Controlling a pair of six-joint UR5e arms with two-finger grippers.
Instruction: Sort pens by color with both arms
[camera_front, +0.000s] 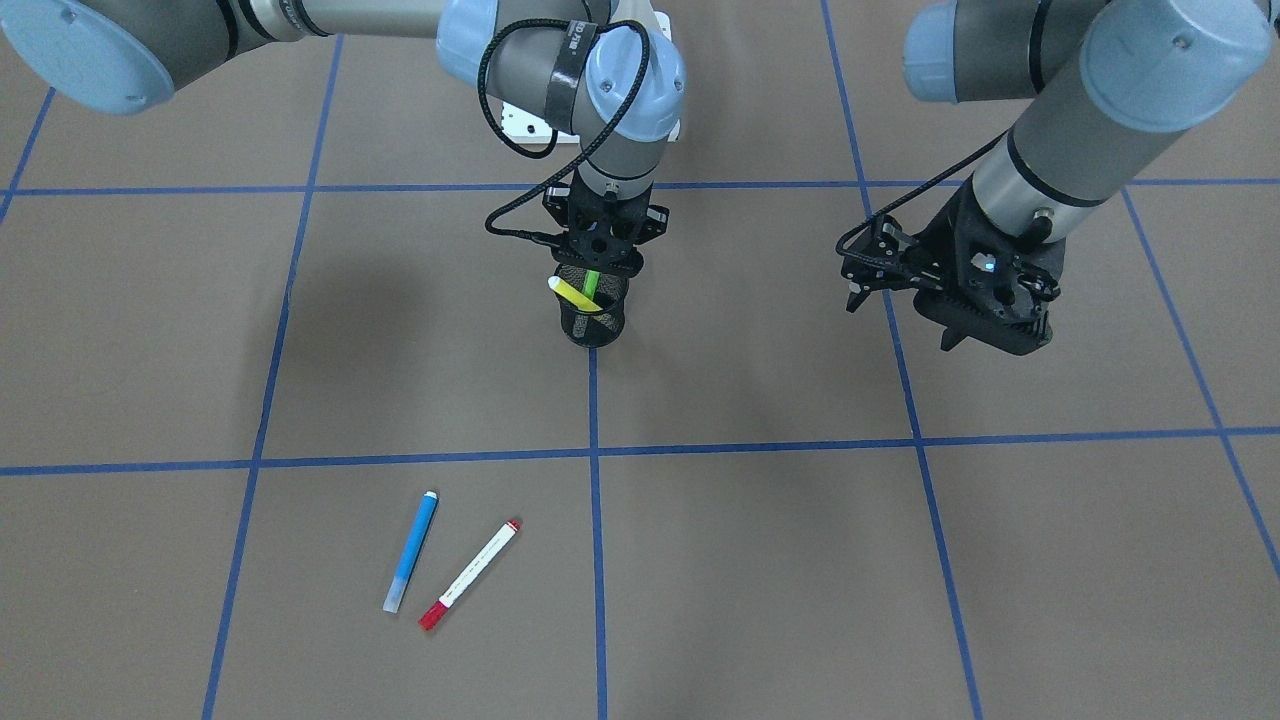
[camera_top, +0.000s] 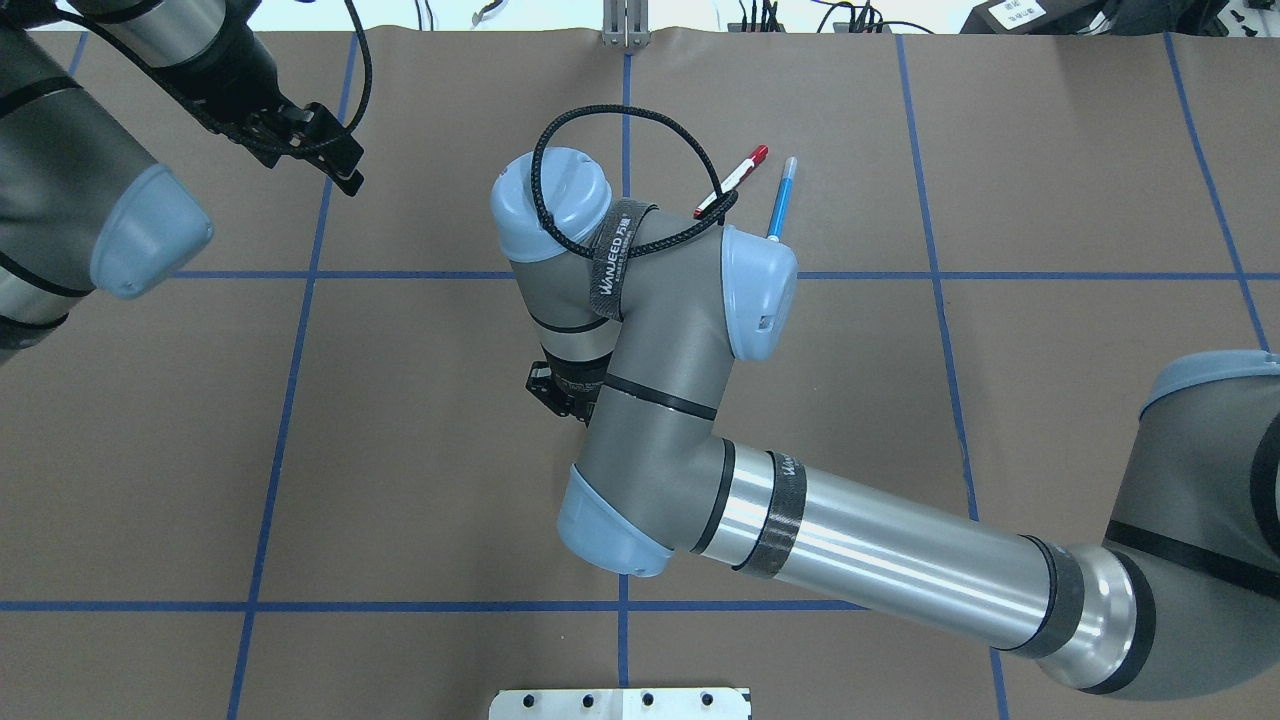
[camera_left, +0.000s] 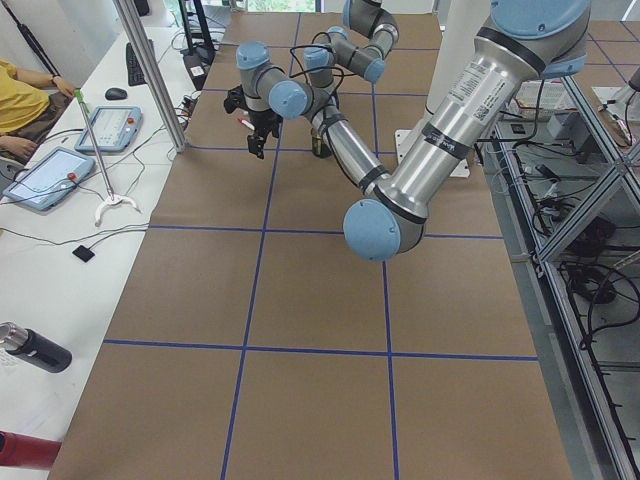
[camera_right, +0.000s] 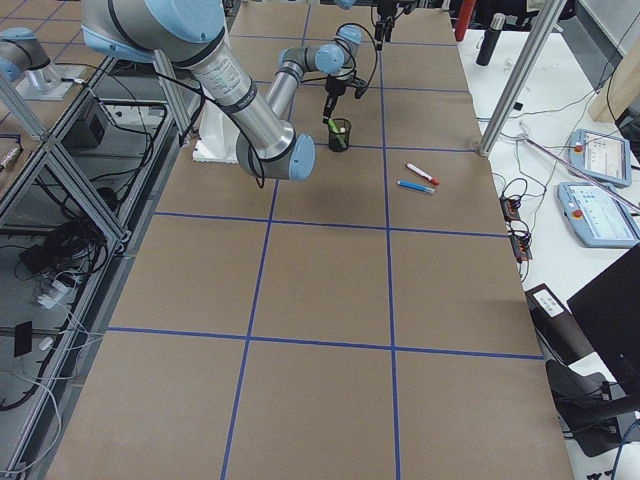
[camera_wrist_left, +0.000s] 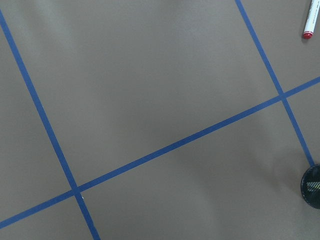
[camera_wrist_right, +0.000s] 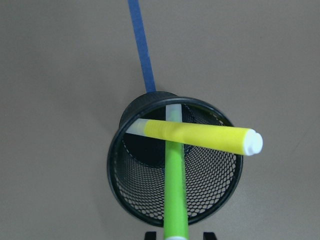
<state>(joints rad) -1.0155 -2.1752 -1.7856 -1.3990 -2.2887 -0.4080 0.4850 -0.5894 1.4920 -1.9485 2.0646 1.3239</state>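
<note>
Sorting by colour at the cup.
Hangs right gripper above it, parted around the green pen standing inside beside the yellow pen; holds left gripper wide and empty; blue pen and red-capped pen flat on the table.

The right arm reaches in to the centre with its elbow folded back on itself and the wrist vertical. The right gripper points straight down. Its fingertips stand apart on either side of the green pen, with a gap showing on each side. The left arm is extended out on its own side, wrist near vertical. The left gripper is held aloft pointing almost straight down, fingers spread.
</note>
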